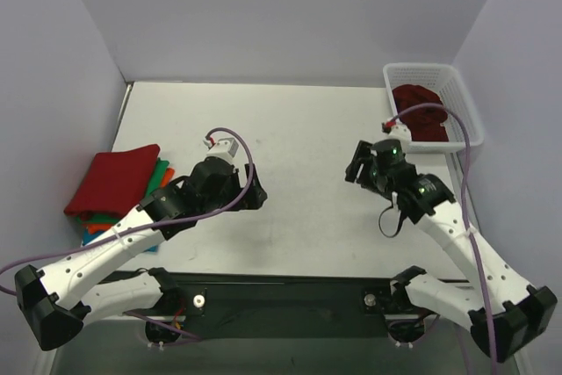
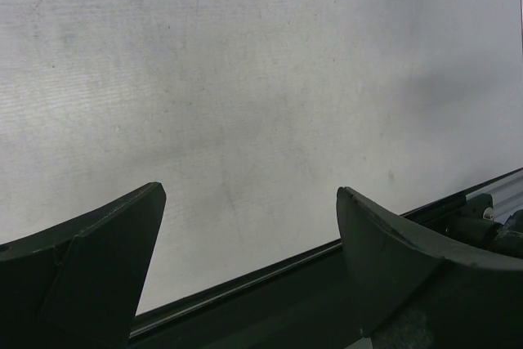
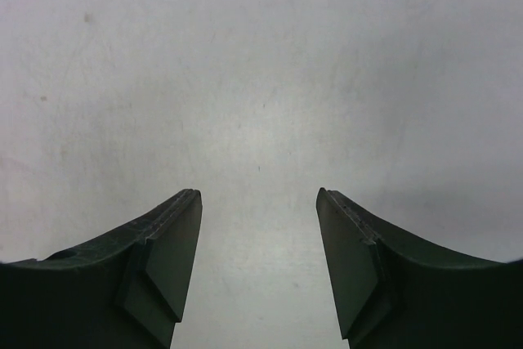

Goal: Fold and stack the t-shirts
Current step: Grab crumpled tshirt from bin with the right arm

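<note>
- Laundry on the bench [image 1: 307,120]: one maroon t-shirt [image 1: 421,111] lies crumpled inside the white mesh basket [image 1: 464,98] at the far right corner, not yet folded.
- Your right claw [image 1: 358,164] hangs with its jaws spread and nothing between them. Its wrist view shows only bare bench between the two fingers.
- The basket lies to the right of that claw and farther from you, near it but not touching. The claw's tips point the other way, toward the middle of the bench, so the shirt sits on its wrist side.
- Your left claw [image 1: 256,192] is spread wide too and carries nothing. It is over the near-middle of the bench, well apart from the basket.
- The right arm is plainly the nearer of the two. By my reading the fetch falls to it, and you need to swing the claw round to the right before you reach in.
- The maroon heap shows no clean long axis. It runs roughly along the basket's length, from near to far, so a grasp across that line looks the likeliest to gather cloth.
- The folded stack [image 1: 160,175] sits at the left edge of the bench, just beside your left arm. A red t-shirt [image 1: 114,177] lies on top, with green, orange and blue edges showing beneath.
</note>
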